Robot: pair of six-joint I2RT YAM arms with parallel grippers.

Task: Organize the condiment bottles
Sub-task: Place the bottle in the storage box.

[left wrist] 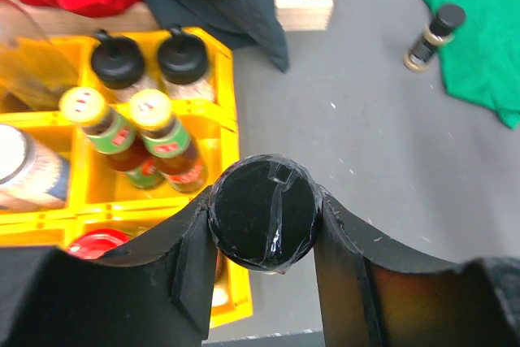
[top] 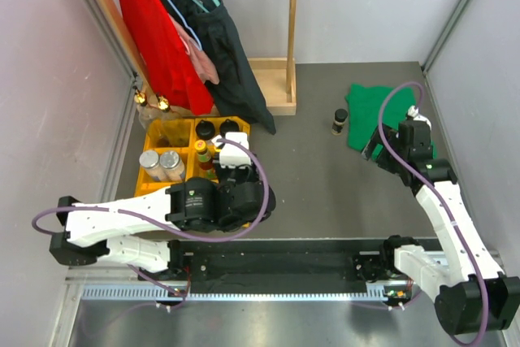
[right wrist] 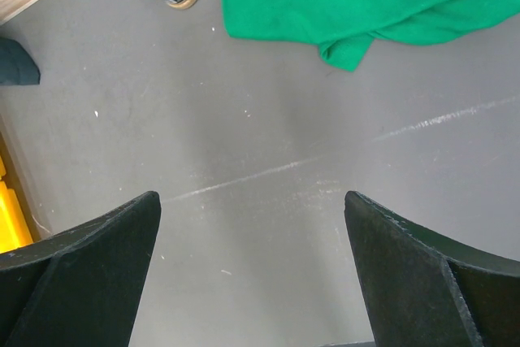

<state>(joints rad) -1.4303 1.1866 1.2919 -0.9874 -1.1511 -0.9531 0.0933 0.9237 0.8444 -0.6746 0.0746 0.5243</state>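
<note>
1. Your left gripper [left wrist: 262,237] pinches the held jar [left wrist: 260,210] between its fingers [left wrist: 191,262]. The black cap faces the wrist camera squarely, so the jar's long axis runs along the line of sight. It is held high above the near right edge of the yellow tray [left wrist: 231,127]
2. In the tray's far compartment, two black-capped jars [left wrist: 118,58] stand side by side. In the next compartment are two yellow-capped sauce bottles [left wrist: 150,111], their caps leaning to the upper left in the wrist view. A silver-lidded canister [left wrist: 16,160] shows at the left edge
3. The lone jar [top: 340,121] stands upright on the table [top: 325,184], just beside the green cloth [top: 374,115]
4. Your left arm reaches high from the left over the tray. Your right arm stretches forward, and the right gripper [right wrist: 252,266] hangs with jaws spread wide over bare table near the cloth
5. The table is dark grey between pale walls. A wooden rack [top: 291,30] at the far side carries a red garment [top: 154,38] and a dark garment [top: 215,42]
</note>
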